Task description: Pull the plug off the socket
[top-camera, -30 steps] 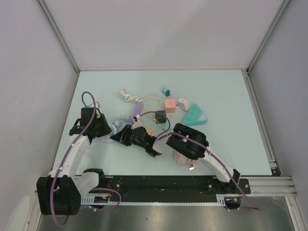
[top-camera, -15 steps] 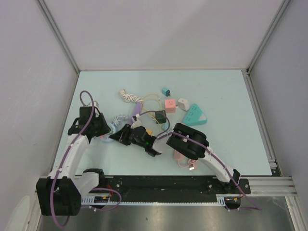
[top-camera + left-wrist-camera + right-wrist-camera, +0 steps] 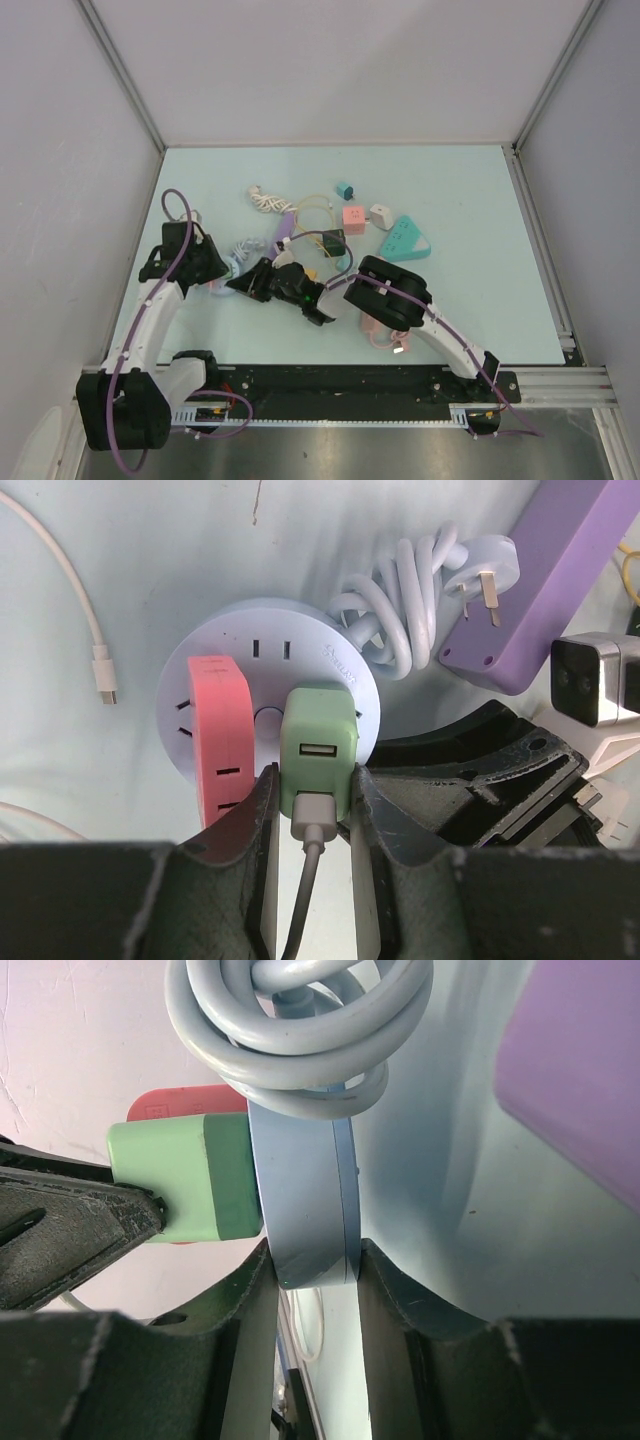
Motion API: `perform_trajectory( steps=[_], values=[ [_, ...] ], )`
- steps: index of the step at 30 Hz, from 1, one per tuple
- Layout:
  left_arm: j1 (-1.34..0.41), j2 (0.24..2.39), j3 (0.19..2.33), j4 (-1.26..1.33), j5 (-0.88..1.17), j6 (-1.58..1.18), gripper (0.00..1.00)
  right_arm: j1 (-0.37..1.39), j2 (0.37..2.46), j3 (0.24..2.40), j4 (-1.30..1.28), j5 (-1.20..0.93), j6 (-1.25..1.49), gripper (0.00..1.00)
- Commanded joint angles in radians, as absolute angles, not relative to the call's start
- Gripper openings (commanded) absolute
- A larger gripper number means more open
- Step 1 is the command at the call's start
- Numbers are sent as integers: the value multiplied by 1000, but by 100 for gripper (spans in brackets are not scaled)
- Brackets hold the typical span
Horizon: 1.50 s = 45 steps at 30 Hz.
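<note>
**Visitor:** Where is the plug, and what has hold of it?

**Onlooker:** The green plug (image 3: 318,748) is a small square block with a USB port on its face. It is pushed into the round socket (image 3: 250,645), a pale flat disc in the left part of the worktop (image 3: 450,180), nearer the front edge than the back. The left gripper (image 3: 313,780) has its two dark jaws closed tight on the plug's opposite sides. A grey lead (image 3: 308,845) runs out of the port between them.

**Visitor:** And the other arm?

**Onlooker:** The right gripper (image 3: 313,1255) comes in from the other side, its jaws clamped across the thickness of the disc's rim. I take that as bracing: one arm steadies the socket so the other can draw the plug straight out without dragging the disc along. The plug looks fully seated, so the pull is not yet done.

**Visitor:** What sits close by?

**Onlooker:** A pink plug (image 3: 220,730) stands in the same disc, right beside the green one, which may be why the jaws grip so narrowly. The socket's own coiled cord (image 3: 400,600) is bundled at its far rim, touching a purple power strip (image 3: 540,590). A thin white cable (image 3: 100,665) lies apart on the left.

**Visitor:** Any brand or label?

**Onlooker:** There is a faint line of small print on the disc's face beside the green plug, too small to read. I can make out nothing else written.
</note>
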State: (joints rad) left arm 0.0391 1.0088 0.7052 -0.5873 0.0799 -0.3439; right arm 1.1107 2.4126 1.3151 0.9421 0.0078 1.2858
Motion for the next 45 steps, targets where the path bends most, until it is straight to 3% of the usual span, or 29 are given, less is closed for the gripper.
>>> perform_trajectory(
  steps=[1,15,37,45],
  values=[
    [66,930,811,-469,14,-354,0,1071,2505,1256,681,78,1276,0],
    [58,928,788,-449,32,-310,1,1098,2413,1255,540,229,1103,0],
    [100,968,922,-472,15,-348,0,1065,2474,1236,509,161,1177,0],
    [100,951,910,-442,2,-373,0,1069,2451,1227,664,86,1118,0]
  ],
)
